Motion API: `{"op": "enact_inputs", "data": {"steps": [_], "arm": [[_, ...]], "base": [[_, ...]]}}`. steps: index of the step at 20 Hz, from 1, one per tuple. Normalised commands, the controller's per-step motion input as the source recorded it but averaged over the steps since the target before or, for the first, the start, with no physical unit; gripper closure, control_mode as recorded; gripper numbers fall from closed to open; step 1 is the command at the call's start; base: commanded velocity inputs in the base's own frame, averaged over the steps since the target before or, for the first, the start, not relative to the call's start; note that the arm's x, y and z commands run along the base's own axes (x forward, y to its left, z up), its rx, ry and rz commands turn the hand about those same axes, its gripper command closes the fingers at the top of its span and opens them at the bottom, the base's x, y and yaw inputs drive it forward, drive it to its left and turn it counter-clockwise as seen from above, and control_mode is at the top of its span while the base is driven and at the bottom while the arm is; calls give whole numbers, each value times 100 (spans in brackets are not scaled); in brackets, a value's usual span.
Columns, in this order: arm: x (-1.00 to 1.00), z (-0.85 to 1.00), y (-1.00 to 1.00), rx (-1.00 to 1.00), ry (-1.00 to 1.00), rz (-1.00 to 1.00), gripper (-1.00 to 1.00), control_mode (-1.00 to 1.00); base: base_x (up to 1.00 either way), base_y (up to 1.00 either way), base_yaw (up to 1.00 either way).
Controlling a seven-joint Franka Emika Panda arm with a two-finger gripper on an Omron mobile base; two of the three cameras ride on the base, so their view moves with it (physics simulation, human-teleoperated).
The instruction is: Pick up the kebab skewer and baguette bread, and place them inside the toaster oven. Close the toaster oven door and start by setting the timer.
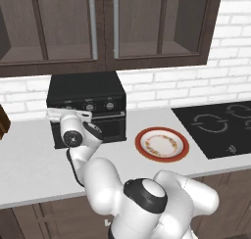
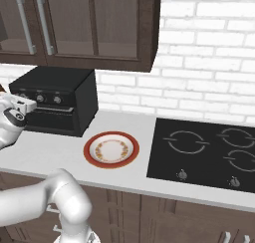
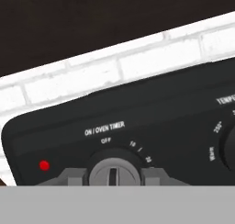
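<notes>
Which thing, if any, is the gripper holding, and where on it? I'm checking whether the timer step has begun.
The gripper holds the round silver-faced timer knob of the boxy black toaster oven, fingertips at its two sides.

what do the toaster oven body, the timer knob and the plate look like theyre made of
Toaster oven: matte black casing, probably painted metal; flat sheen, no grain. Timer knob: silver-grey face with a dark slot, looks like brushed metal or metallic plastic, hard to tell in a render. Plate: glossy ceramic look, red rim, pale patterned centre.
</notes>
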Motion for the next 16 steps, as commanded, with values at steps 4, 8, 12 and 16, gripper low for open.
{"op": "enact_inputs", "data": {"steps": [4,8,12,16], "arm": [[-9,-5,0,17,0,-1,100,-100],[-5,-1,0,18,0,0,100,-100],[-10,-5,0,18,0,0,100,-100],[-17,-14,0,15,0,0,100,-100]], "base": [[0,0,0],[0,0,0],[0,0,0],[0,0,0]]}}
